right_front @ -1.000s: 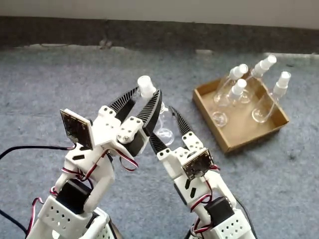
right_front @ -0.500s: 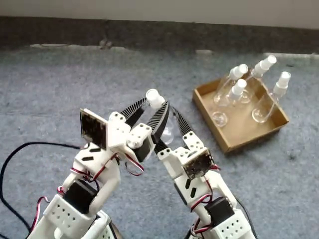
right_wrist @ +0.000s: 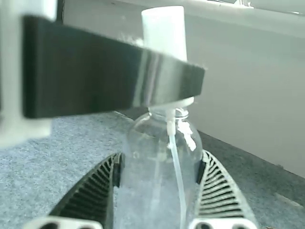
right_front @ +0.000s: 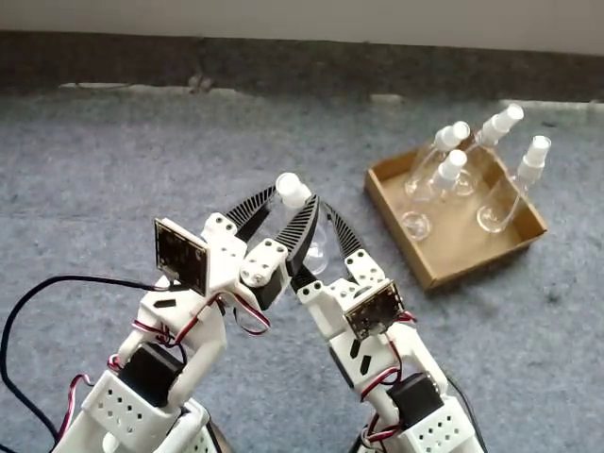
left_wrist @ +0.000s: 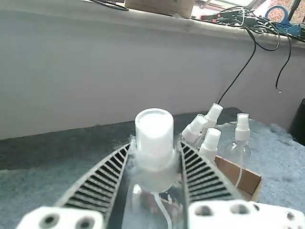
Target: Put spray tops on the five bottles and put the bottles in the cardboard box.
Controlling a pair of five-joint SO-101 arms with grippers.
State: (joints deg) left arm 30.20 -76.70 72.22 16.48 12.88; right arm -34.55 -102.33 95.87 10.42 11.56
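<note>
A clear bottle (right_wrist: 159, 157) stands upright between the ribbed fingers of my right gripper (right_wrist: 157, 176), which is shut on its body. A white spray top (left_wrist: 153, 138) sits on the bottle's neck, its tube hanging inside the bottle, and my left gripper (left_wrist: 155, 167) is shut on it. In the high view both grippers meet at mid-table, with the spray top (right_front: 291, 189) above the bottle (right_front: 316, 247). Right of them the cardboard box (right_front: 387, 200) holds several clear bottles with white tops (right_front: 449, 170), standing, some of them leaning.
Grey carpet covers the table, with open room to the left and front of the box. A dark strip and a pale wall (right_front: 302, 19) run along the far edge. A black cable (right_front: 57, 283) trails at the near left.
My left gripper has carried the spray top right and nearer, onto the bottle held by my right gripper. Over the last half second it turned slightly. The right arm has kept still.
</note>
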